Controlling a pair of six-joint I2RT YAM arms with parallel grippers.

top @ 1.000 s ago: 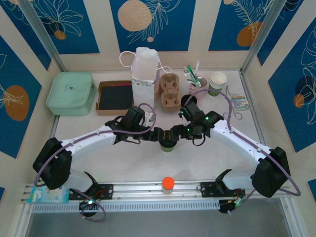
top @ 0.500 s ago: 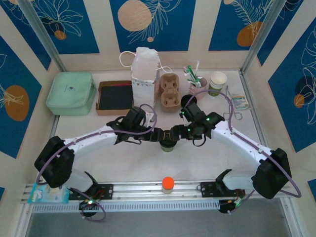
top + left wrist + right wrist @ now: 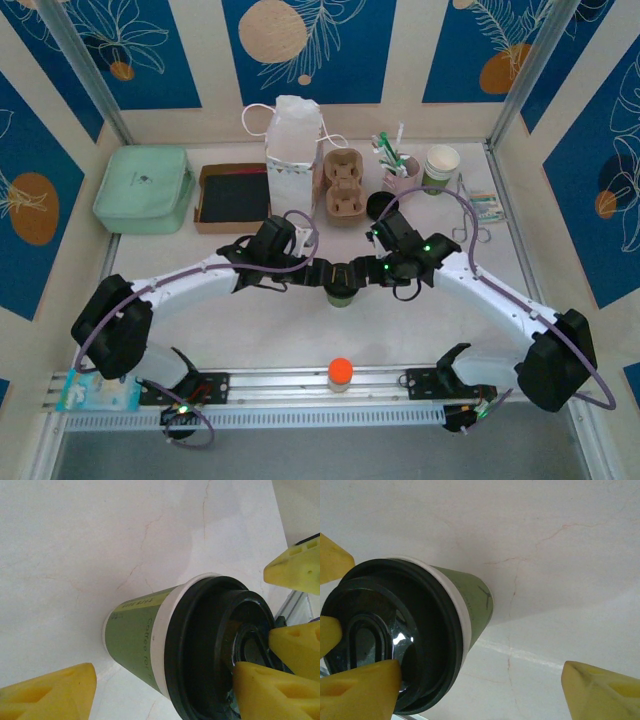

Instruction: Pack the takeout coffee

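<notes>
The takeout coffee (image 3: pixel 341 294) stands upright on the pale, veined tabletop (image 3: pixel 75 540), about mid-table and a little towards the near side. It's a small white paper cup with a green band carrying some printed lettering. Its round black lid (image 3: pixel 200 645) is seated on the rim.

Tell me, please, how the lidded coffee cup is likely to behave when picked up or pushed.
The takeout coffee has paper walls, so a hard squeeze would probably dent it. It stands upright and tapers toward its base, so a high push may tip it. Its black lid looks pressed on; lifting by it might pop it off.
</notes>
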